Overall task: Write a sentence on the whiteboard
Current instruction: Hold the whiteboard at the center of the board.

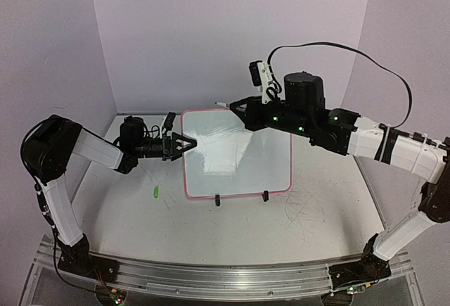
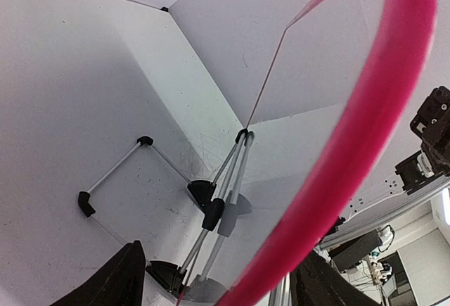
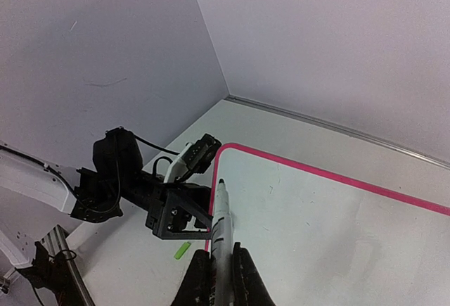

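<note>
With my left pincer [image 1: 188, 143] open astride the left rim of the glossy white, pink-rimmed whiteboard [image 1: 239, 169] propped on the white bench [image 1: 316, 221], and my right pincer [image 3: 221, 281] clamped on the white marker [image 3: 222, 214], pen pressure may shove the unclamped board.

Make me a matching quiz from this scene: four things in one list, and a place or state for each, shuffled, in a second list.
Things:
1. whiteboard
2. marker
3. small green piece
4. left hand

Places or states:
A. lying on the table, left of the board
B. white face with a pink-red rim
C. jaws apart, astride the board's left rim
D. clamped in the right hand

Pairs: 1-B, 2-D, 3-A, 4-C
</note>
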Controlling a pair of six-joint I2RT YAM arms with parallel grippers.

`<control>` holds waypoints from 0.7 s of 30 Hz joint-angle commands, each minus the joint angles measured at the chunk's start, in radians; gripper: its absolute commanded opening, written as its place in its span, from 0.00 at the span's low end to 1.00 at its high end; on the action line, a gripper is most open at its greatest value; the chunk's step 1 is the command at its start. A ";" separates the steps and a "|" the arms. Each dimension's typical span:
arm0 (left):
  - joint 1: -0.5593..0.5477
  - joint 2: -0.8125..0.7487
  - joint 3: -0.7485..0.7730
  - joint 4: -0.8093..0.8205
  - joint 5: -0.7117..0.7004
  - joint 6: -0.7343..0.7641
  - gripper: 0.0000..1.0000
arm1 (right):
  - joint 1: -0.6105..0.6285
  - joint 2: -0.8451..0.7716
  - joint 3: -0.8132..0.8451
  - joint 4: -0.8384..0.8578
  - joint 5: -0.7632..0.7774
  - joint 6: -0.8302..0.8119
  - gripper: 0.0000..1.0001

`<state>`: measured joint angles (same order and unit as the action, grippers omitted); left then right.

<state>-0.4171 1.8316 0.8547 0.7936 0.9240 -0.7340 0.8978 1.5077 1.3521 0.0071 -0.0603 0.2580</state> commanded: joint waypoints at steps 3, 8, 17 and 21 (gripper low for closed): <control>0.001 0.027 0.057 0.069 0.051 -0.001 0.67 | 0.009 -0.032 0.006 0.049 -0.002 -0.024 0.00; 0.003 0.007 0.028 0.085 0.083 0.006 0.64 | 0.025 0.018 0.047 0.029 -0.012 -0.038 0.00; 0.006 -0.032 -0.045 0.128 0.096 0.018 0.59 | 0.064 0.123 0.116 0.009 -0.035 -0.066 0.00; 0.007 -0.031 -0.060 0.146 0.093 0.016 0.49 | 0.076 0.158 0.144 -0.006 -0.012 -0.066 0.00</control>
<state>-0.4167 1.8412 0.8077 0.8649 0.9969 -0.7294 0.9613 1.6383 1.4307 -0.0053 -0.0871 0.2068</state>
